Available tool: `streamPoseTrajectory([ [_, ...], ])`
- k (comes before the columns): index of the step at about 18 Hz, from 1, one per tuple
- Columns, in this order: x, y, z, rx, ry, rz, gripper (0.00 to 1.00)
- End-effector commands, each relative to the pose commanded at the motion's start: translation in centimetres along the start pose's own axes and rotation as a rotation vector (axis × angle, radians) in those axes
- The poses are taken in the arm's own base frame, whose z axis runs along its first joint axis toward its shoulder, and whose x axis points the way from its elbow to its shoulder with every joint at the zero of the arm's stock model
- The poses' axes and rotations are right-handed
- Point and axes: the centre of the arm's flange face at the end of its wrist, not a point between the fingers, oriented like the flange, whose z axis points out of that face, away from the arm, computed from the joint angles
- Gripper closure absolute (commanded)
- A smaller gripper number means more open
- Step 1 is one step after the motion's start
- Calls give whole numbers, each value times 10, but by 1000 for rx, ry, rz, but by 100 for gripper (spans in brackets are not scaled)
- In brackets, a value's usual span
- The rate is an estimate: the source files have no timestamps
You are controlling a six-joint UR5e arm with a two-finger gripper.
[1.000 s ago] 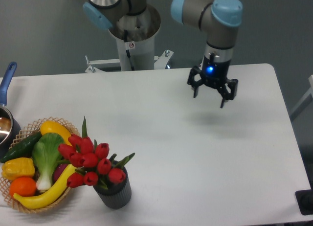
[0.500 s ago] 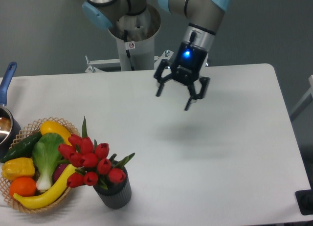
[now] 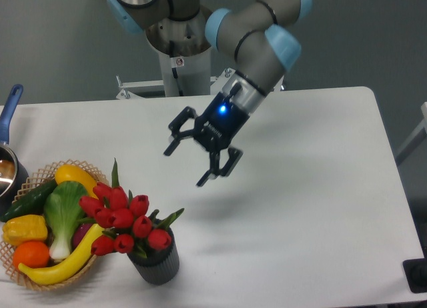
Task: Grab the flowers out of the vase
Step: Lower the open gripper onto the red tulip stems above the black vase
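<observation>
The fingers [image 3: 175, 139] were spread wide with nothing between them, and the gripper [image 3: 193, 158] hung in the air above the surface [image 3: 313, 188], tilted down and to the left with a blue light glowing on its body. Nothing was grasped yet; by the look of it the approach was under way and the pick itself was all ahead.

Below and to the left of the fingers, near the front edge, stood the vase [image 3: 157, 261], dark grey and ribbed, upright. The flowers [image 3: 123, 218] sat in it, red buds bunched and leaning left, green leaves poking out to the right. The fingers were well apart from the blooms, up and to the right of them.

What was left, as a judgement: close the gap, come down around the stems or the bunch, pinch, and lift clear of the vase.

Just left of the flowers and touching close lay the wicker basket [image 3: 47, 281], holding a bok choy [image 3: 63, 215], a banana [image 3: 63, 267], a yellow pepper [image 3: 25, 229], an orange [image 3: 31, 254] and a cucumber [image 3: 30, 199]. The buds overhung the basket's edge, so a grasp from that side looked crowded. Further left, a pot with a blue handle [image 3: 11, 105] sat at the frame's edge. The fingers' own side of the bunch stood open.
</observation>
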Motion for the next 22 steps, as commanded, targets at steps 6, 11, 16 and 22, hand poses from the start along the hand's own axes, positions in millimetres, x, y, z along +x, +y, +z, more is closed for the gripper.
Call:
streamPoseTrajectory([
  [6,-20,-3,37,29,52,37,0],
  [11,-40,-9,58,31,74,61,0],
  [16,-46,-8,72,30,90,65,0],
  [22,-31,-15,92,26,127,75,0],
])
